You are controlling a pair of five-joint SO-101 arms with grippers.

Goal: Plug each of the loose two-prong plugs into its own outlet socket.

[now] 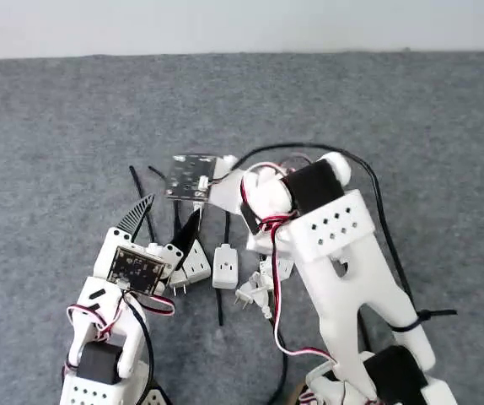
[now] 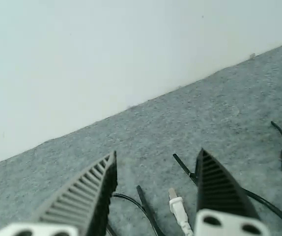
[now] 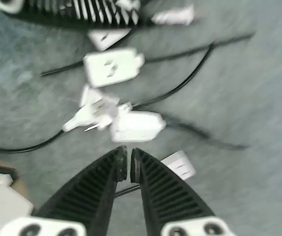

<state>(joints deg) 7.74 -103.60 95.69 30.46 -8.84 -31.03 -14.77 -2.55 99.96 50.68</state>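
Note:
My left gripper [image 1: 174,205] stands open at the left over the grey carpet. In the left wrist view a small white two-prong plug [image 2: 178,209] lies on the carpet beyond its spread fingers [image 2: 89,196]. White outlet sockets [image 1: 225,266] [image 1: 193,268] and a loose plug [image 1: 255,295] lie between the two arms. My right gripper [image 3: 128,156] is shut, its tips just short of a white socket [image 3: 136,125] with a plug [image 3: 89,113] lying against it. Another socket [image 3: 112,66] lies farther on. A thin black cable runs under the right fingers.
Black cables [image 1: 225,228] run across the carpet among the sockets and behind the right arm [image 1: 343,253]. A small white block [image 3: 179,164] lies beside the right fingers. A pale wall [image 2: 106,59] borders the carpet's far edge. Open carpet lies at the far side.

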